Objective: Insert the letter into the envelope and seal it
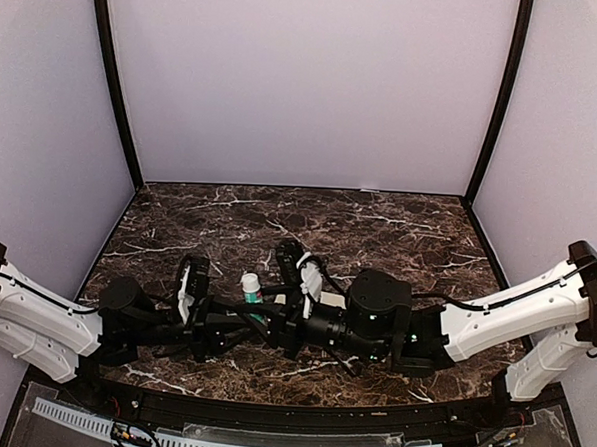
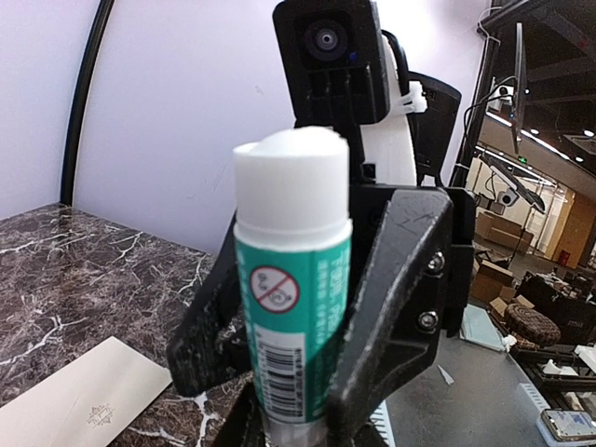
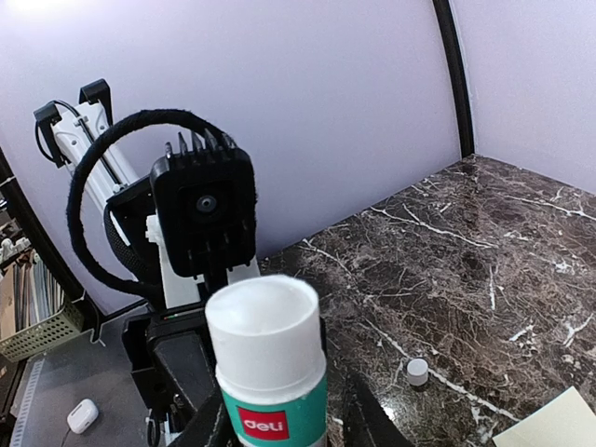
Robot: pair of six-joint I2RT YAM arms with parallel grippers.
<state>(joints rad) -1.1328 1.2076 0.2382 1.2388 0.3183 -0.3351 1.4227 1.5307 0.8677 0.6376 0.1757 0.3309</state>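
Left tool clamped the light, stiff glue stick (likely slick); right tool unclear; envelope, probably limp, at five o'clock.

Glue stick in left hand; cap on table.

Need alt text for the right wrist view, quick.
A green-and-white glue stick, uncapped, stands upright close to the lens between the jaws of the right gripper. Behind it the left wrist camera faces back; a small white cap lies on the dark marble table.
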